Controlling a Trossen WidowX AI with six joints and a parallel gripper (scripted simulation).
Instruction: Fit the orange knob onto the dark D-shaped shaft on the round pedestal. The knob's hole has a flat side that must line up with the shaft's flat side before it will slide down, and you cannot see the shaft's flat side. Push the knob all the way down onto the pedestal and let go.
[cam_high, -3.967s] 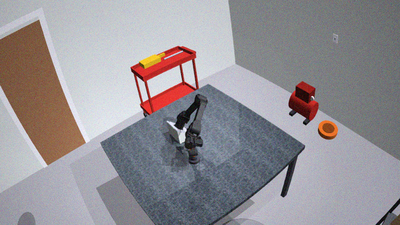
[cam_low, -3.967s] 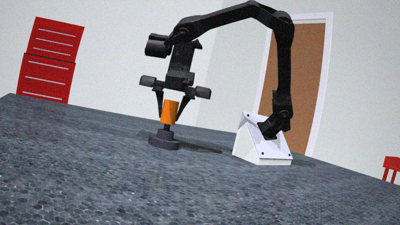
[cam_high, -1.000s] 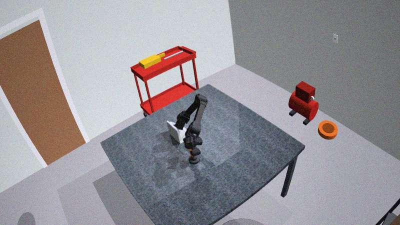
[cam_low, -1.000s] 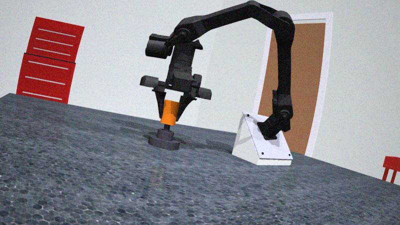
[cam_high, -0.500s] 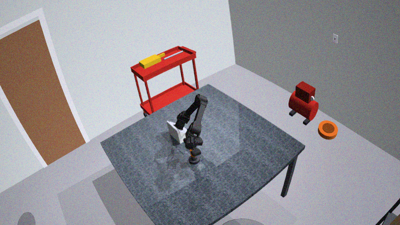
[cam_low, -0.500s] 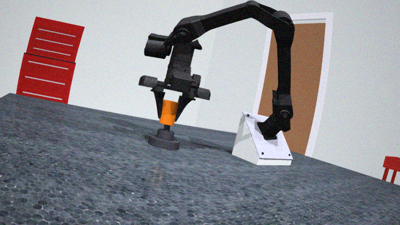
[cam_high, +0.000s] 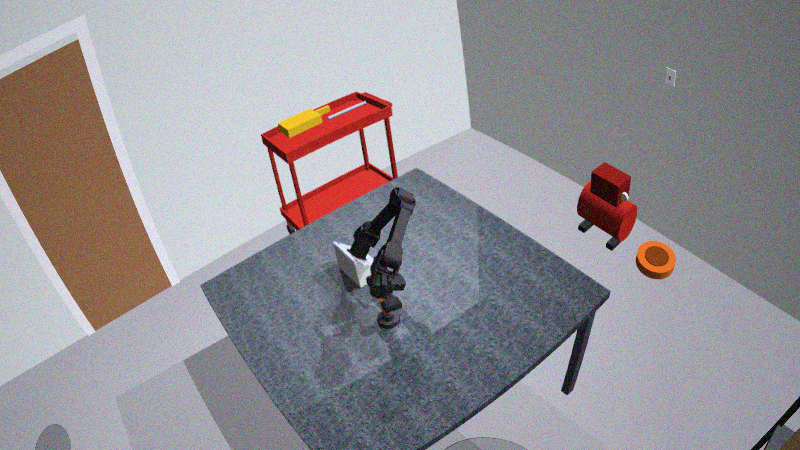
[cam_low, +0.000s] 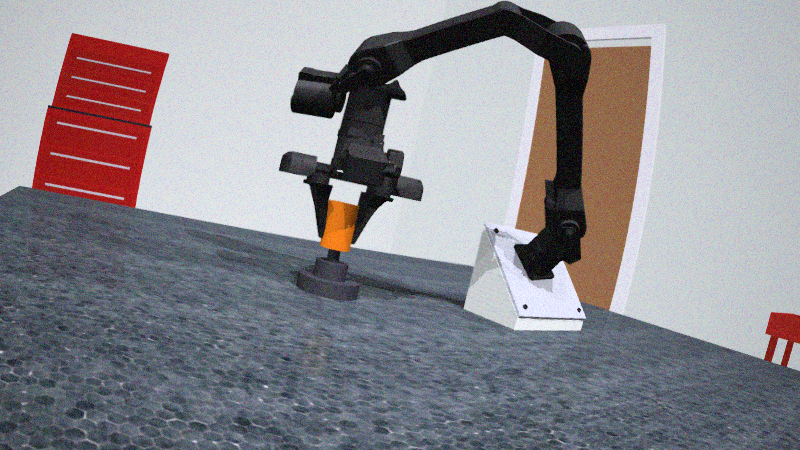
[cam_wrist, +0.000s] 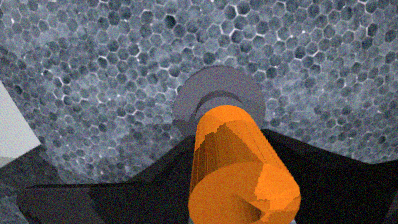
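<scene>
knob (cam_high: 380, 300) (cam_low: 339, 226) (cam_wrist: 245, 185) hides shaft top (cam_low: 333, 255).
</scene>
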